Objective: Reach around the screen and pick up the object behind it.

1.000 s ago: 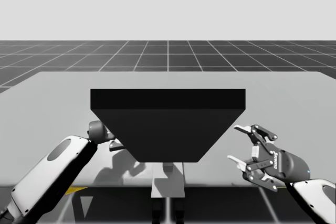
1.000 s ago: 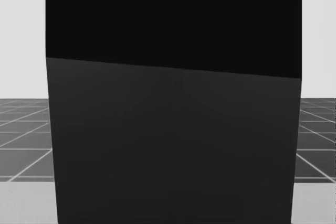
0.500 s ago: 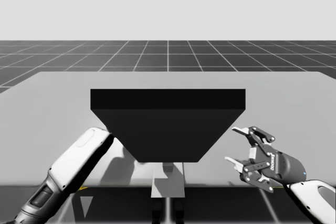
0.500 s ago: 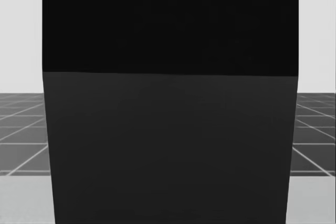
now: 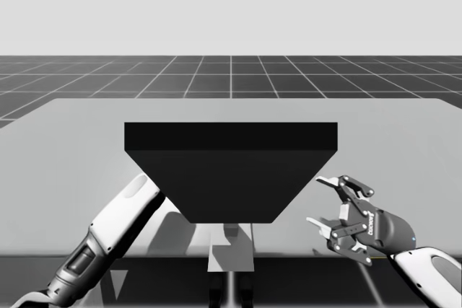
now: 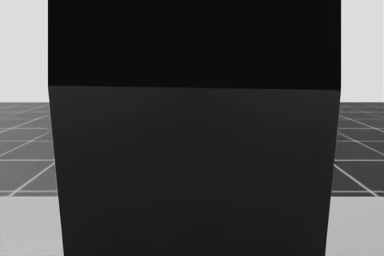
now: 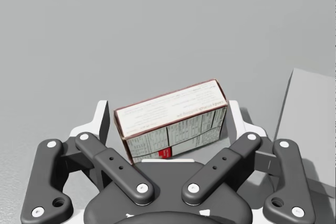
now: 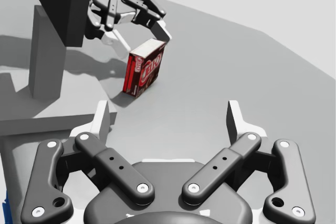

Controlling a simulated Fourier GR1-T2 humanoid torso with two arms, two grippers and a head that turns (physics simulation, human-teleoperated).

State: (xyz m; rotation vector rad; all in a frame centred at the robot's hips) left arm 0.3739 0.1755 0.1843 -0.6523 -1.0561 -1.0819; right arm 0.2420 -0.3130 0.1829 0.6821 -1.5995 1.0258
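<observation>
1. My left arm (image 5: 119, 225) wears glossy white shells, with a grey inset panel and a dark joint further back from the hand.
2. My right arm (image 5: 437, 275) is white too; just behind its hand sits a rounded dark-grey housing with small white lettering.
3. My right hand (image 5: 317, 201) and my left hand (image 7: 169, 120) match: dark-grey link bars, pale round screws at each pivot, a domed dark palm.
4. Each finger ends in a flat white angular pad (image 8: 103, 120).

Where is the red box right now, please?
In the right wrist view the red box stands on the table beside the dark screen, between the open fingers of my left gripper.
</observation>
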